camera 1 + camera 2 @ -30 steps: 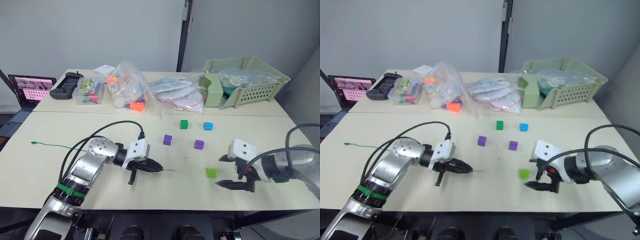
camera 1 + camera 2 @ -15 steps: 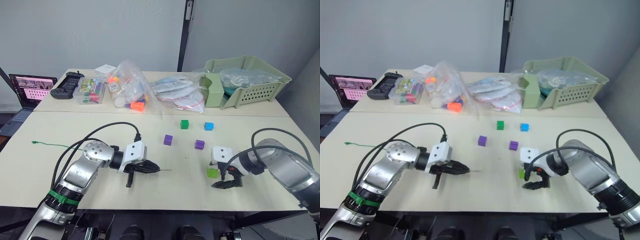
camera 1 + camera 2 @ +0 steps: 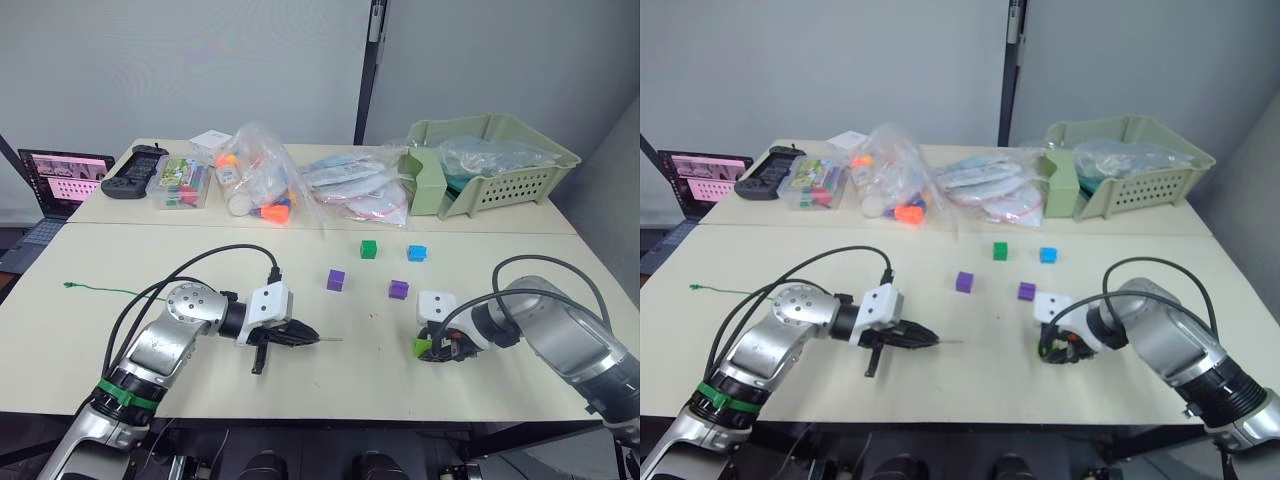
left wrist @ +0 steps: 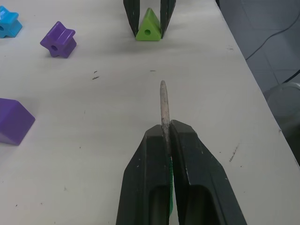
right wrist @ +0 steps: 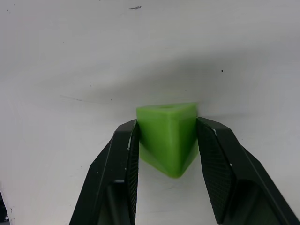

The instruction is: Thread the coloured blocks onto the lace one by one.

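My left gripper (image 3: 308, 337) is shut on the lace's stiff grey tip (image 4: 163, 101), which juts out ahead of its fingers. The thin green lace (image 3: 100, 290) trails away to the table's left. To the right, my right gripper (image 3: 432, 352) is shut on the lime green block (image 5: 167, 133), a finger pressed against each side while it rests on the table; that block (image 4: 149, 28) lies straight ahead of the tip. Behind lie two purple blocks (image 3: 335, 280) (image 3: 399, 289), a dark green block (image 3: 368, 248) and a blue block (image 3: 416, 252).
Along the back of the table stand a pale green basket (image 3: 500, 160), clear bags of toys (image 3: 255, 185), flat packets (image 3: 350, 190), a clear box (image 3: 180, 182), a black controller (image 3: 130, 180) and a laptop (image 3: 60, 180).
My right gripper has moved left to the lime green block and closed its fingers on it. The left arm has shifted slightly and still holds the lace tip.
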You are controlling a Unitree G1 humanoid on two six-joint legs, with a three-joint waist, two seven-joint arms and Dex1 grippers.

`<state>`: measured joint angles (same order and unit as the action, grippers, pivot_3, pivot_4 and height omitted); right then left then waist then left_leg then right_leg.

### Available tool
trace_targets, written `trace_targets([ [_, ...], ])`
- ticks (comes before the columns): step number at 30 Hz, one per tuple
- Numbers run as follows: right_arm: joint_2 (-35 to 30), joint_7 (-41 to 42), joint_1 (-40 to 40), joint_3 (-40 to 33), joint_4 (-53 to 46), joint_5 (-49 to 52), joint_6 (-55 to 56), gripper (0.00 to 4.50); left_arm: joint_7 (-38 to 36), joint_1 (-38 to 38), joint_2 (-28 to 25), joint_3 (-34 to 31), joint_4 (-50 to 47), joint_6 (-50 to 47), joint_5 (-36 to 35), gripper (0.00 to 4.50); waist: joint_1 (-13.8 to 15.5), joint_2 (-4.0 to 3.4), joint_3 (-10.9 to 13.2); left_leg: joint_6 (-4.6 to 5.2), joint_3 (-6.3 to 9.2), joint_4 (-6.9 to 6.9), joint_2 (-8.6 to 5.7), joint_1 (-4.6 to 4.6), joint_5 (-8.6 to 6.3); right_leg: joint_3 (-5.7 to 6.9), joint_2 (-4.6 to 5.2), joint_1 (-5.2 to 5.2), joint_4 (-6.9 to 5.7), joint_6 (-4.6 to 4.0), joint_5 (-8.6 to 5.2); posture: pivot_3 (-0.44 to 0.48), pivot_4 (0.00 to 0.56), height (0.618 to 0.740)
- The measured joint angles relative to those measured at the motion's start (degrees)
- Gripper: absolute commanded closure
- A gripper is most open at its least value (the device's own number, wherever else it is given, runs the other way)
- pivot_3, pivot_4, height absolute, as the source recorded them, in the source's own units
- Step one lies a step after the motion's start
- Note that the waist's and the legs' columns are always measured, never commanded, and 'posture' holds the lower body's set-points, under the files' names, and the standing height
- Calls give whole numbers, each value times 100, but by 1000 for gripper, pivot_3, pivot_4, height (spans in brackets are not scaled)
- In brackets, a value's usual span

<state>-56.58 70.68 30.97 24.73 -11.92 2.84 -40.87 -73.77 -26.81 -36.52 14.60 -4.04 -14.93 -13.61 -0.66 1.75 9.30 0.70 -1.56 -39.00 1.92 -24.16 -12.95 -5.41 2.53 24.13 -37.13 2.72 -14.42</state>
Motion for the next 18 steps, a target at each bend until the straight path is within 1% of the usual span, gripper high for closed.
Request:
trace_targets([
  [5,92,-112,-22,-50,-201,13,-267,3155,18,-38,129,103,42,9,25,4500,-6,0,0,0,0,0,1,-1,0,0,-1,3,-2,0,0,0,150,734],
  [8,353,-232,-23,-50,-584,76,-621,3155,73,-141,254,267,105,8,164,4500,-16,0,0,0,1,1,1,-5,0,-1,-3,11,-7,0,0,0,150,734],
  [11,628,-340,10,149,-973,76,-938,3155,161,-249,383,416,250,8,302,4500,-12,0,0,0,2,1,-1,-6,0,-1,-3,11,-7,0,0,0,150,734],
  [18,936,-551,303,504,-1042,12,-1224,3155,221,-420,581,711,391,5,547,4500,-12,0,0,0,2,0,0,-6,0,1,-3,9,-5,0,0,0,150,734],
])
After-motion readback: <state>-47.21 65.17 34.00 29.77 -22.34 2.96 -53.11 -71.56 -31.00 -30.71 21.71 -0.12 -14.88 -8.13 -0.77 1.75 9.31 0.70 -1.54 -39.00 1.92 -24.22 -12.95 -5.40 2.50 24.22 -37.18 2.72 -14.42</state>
